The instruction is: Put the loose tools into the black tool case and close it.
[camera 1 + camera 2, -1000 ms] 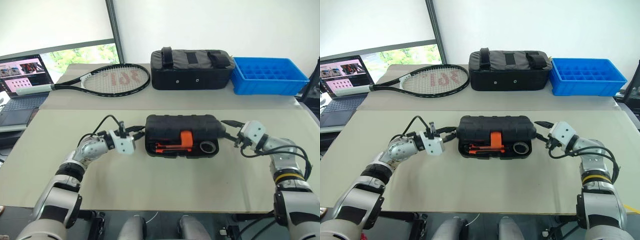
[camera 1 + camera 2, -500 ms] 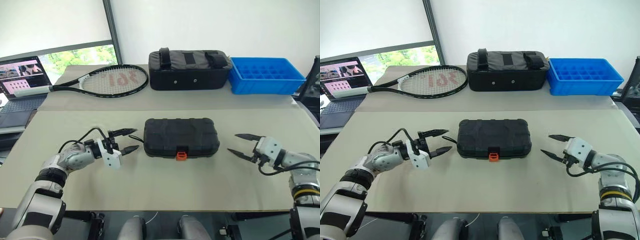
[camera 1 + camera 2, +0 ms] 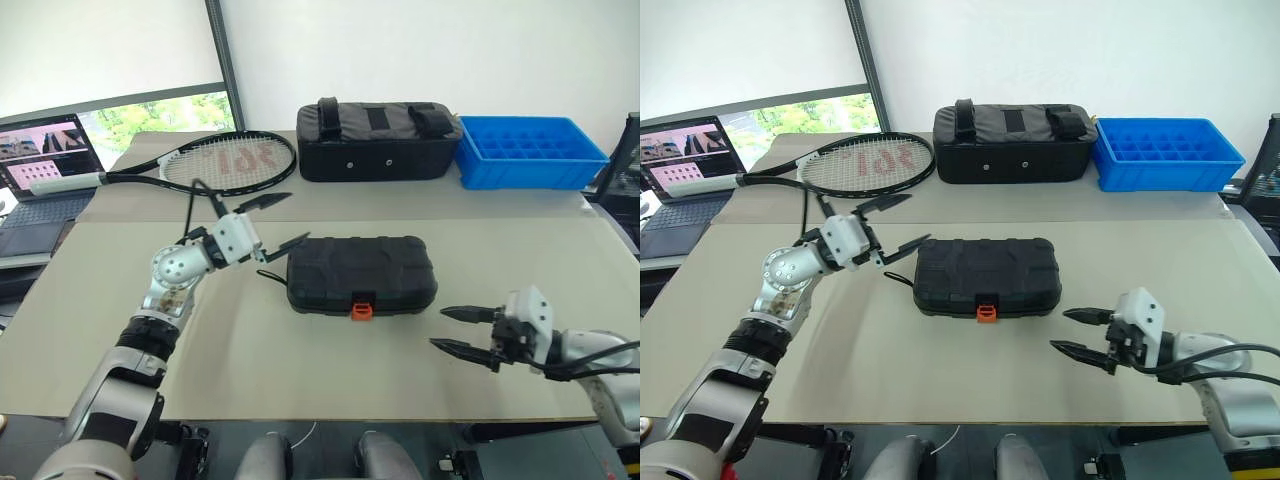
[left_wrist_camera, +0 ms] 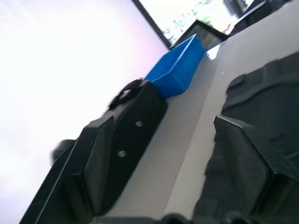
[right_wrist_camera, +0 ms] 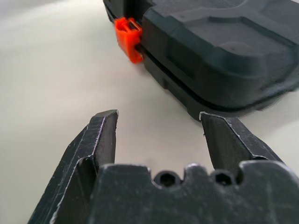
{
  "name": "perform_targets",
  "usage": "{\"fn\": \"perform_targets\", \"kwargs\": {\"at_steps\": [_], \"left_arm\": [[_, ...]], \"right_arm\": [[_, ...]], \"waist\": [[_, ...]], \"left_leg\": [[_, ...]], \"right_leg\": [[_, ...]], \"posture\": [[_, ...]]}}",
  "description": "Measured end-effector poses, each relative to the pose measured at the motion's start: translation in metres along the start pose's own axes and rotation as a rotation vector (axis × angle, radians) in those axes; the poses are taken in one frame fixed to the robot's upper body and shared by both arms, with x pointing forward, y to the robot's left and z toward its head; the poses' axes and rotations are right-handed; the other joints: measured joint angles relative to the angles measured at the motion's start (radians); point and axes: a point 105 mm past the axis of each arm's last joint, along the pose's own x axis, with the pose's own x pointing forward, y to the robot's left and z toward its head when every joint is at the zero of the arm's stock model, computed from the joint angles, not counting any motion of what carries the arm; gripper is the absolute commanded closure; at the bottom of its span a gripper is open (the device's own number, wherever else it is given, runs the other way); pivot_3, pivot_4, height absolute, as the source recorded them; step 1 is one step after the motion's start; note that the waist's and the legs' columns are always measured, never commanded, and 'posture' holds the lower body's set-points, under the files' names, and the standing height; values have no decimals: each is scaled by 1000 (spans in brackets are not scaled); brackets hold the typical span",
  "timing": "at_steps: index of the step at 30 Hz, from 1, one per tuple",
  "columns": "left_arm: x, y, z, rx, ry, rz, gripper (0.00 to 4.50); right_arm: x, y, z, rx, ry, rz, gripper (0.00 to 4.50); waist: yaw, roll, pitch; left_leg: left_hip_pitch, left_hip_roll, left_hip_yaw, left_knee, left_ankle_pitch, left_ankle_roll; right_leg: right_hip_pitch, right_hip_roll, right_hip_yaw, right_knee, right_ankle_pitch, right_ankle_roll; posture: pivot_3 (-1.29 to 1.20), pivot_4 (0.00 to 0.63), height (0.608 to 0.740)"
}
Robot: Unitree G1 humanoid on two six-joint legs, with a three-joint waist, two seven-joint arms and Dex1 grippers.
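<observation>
Your black tool case (image 3: 361, 275) lies shut at the centre of the counter (image 3: 300, 370), orange latch (image 3: 362, 309) at its six o'clock edge. Your left gripper (image 3: 275, 222) hangs at the case's ten o'clock, jaws apart and empty. Your right gripper (image 3: 455, 330) sits at its four o'clock, jaws apart too (nothing between them). The right wrist view brings the latch up close; the left wrist view instead catches the fabric bag (image 4: 135, 116) and blue crate (image 4: 180, 70).
</observation>
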Motion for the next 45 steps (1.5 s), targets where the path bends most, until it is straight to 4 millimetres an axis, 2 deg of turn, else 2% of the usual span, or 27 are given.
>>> {"fn": "perform_targets", "kwargs": {"at_steps": [2, 4, 8, 11, 13, 16, 19, 23, 27, 30, 35, 37, 40, 45], "left_arm": [[13, -21, -11, -127, 41, -117, 893], [20, -33, -18, -195, 65, -168, 893], [31, -39, -26, -247, 110, -212, 893], [35, -40, -25, -257, 111, -220, 893], [37, -41, -25, -269, 111, -223, 893], [40, -42, -25, -288, 113, -228, 893], [40, -40, -25, -307, 118, -217, 893], [47, -37, -29, -319, 156, -199, 893], [49, -31, -34, -334, 184, -153, 893], [52, -31, -36, -360, 200, -136, 893], [50, -35, -42, -503, 224, -126, 893], [49, -40, -41, -567, 228, -156, 893], [48, -42, -44, -561, 256, -174, 893], [53, -45, -46, -535, 278, -189, 893]], "right_arm": [[14, 10, -2, 62, -22, -44, 1228], [24, 18, -4, 107, -32, -63, 1228], [37, 21, -4, 143, -40, -131, 1228], [44, 15, -7, 129, -32, -168, 1228], [49, 2, -7, 114, -35, -202, 1228], [50, -29, -1, 71, -41, -268, 1228], [52, -47, 2, 42, -45, -286, 1228], [57, -86, 4, 14, -39, -354, 1228], [60, -95, 5, 13, -60, -383, 1228], [51, -89, 1, 18, -60, -417, 1228], [42, -47, -4, 81, -34, -442, 1228], [44, -32, -1, 125, -33, -455, 1228], [52, -16, 7, 155, -31, -464, 1228], [71, -9, 4, 239, -15, -528, 1228]], "waist": [[1, 0, 0], [1, 0, 0], [3, -1, 0], [2, -1, 1], [-4, -1, 1], [-11, -1, 1], [-14, -1, 1], [-19, -2, 1], [-17, -1, 1], [-10, -1, 0], [0, 0, 0], [-4, 0, 0], [-4, -1, -1], [-4, -2, -4]], "left_leg": [[1, 0, -1, 0, 0, 0], [-1, 0, -2, 1, 0, 0], [-1, -1, -2, 3, 0, 0], [-1, -1, -2, 3, 0, 0], [-1, -1, -2, 3, 0, 0], [-1, -1, -2, 3, 1, 2], [-1, -1, -2, 2, 2, 2], [-1, -2, -2, 3, 2, 3], [-1, -2, -3, 0, 2, 4], [-3, -3, -4, -1, 2, 4], [-5, -3, -5, 0, 2, 4], [-4, -3, -5, 0, 2, 4], [-1, -2, -5, 0, 2, 4], [-1, -2, -5, 1, 2, 4]], "right_leg": [[-1, 1, 0, 0, 0, 0], [-3, 1, 0, 0, 0, 0], [-2, 0, 1, -1, 0, 0], [-2, 1, 1, -2, 0, 0], [-2, 1, 2, -1, 0, 0], [-2, 1, 2, -1, 0, -1], [-2, 1, 1, -1, 1, -2], [-2, 1, 2, -1, 2, -4], [-3, 1, 2, 0, 4, -7], [-3, 0, 2, 0, 4, -7], [-3, 0, 2, 1, 4, -7], [-3, 0, 2, -1, 2, -4], [-2, 1, 2, -1, 0, 0], [-1, 1, 2, -1, 0, 0]], "posture": [[0, 150, 707], [0, 150, 707], [0, 150, 707], [0, 150, 707], [0, 150, 707], [0, 150, 707], [0, 150, 707], [0, 150, 707], [0, 150, 707], [0, 150, 707], [0, 150, 707], [0, 150, 707], [0, 150, 707], [0, 150, 707]]}}
